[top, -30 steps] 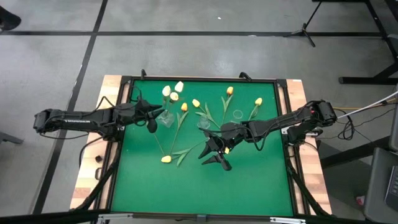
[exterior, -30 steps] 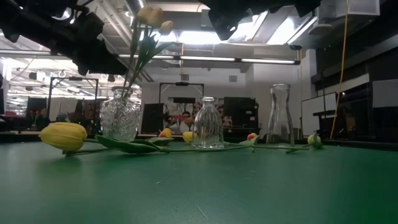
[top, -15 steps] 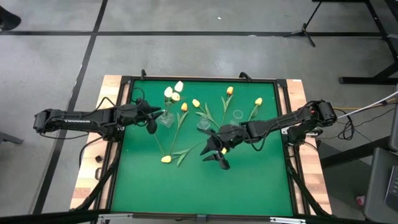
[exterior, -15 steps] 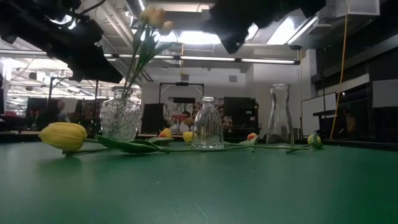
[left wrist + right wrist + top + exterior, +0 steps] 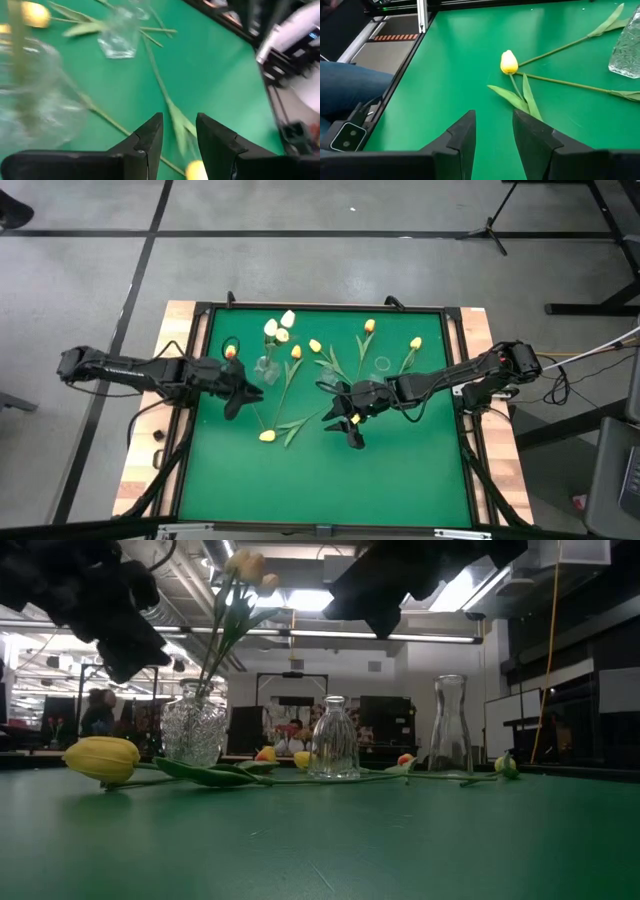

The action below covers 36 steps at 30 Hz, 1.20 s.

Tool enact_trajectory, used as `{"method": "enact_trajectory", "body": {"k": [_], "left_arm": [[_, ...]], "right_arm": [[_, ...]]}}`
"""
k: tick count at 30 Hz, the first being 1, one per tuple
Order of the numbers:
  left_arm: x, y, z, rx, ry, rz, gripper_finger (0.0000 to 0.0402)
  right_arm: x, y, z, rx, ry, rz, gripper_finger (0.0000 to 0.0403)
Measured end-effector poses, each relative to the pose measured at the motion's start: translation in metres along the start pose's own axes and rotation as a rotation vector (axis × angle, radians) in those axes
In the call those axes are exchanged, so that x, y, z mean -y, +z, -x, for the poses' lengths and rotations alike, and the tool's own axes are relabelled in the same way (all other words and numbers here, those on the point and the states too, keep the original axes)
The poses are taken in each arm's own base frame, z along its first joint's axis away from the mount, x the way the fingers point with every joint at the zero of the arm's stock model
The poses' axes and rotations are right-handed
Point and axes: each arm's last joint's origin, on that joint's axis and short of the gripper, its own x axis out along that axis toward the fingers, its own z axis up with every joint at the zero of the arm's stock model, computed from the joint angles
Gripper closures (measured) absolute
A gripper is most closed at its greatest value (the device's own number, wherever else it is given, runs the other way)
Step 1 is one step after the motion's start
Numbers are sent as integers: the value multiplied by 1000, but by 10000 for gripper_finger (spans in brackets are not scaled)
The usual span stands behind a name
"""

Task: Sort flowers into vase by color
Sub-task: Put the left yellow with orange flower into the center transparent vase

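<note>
Several yellow tulips lie flat on the green mat: one head [image 5: 267, 436] near the middle, others [image 5: 369, 325] toward the far edge. White tulips [image 5: 275, 328] stand with their stems in a cut-glass vase [image 5: 265, 368]. A small glass vase [image 5: 328, 378] and a taller one [image 5: 382, 364] stand to its right. My left gripper [image 5: 243, 402] hovers open on the near side of the cut-glass vase, above a lying stem [image 5: 160, 85]. My right gripper [image 5: 342, 434] hovers open at mid-table, facing the near yellow tulip [image 5: 509, 62].
A raised black frame [image 5: 190, 410] borders the mat on a wooden table. The near half of the mat [image 5: 330, 490] holds no objects. In the low view the three vases [image 5: 333, 738] stand in a row, with the room and people behind them. A person's leg [image 5: 345, 85] shows beside the table.
My left gripper has drawn away from the cut-glass vase toward the near edge and turned, staying open. My right gripper has shifted a little toward the table's far edge, still open. The flowers and vases have not moved.
</note>
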Motion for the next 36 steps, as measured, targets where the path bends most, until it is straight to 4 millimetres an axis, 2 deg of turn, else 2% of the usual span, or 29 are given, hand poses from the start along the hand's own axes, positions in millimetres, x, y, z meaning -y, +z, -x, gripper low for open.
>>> {"method": "enact_trajectory", "body": {"k": [7,14,20,28,36], "left_arm": [[8,-17,1,-38,120,122,288],[0,-35,3,-15,382,531,288],[-7,-46,1,31,569,686,288],[-13,-54,-9,67,719,674,288],[-15,-58,-16,-40,758,424,288]], "right_arm": [[1,0,0,-2,-17,3,275],[0,-1,0,-6,-8,2,275],[0,-3,0,-30,-2,-2,275],[0,-3,0,-31,-1,-1,275],[0,-3,0,-32,-1,3,275]]}}
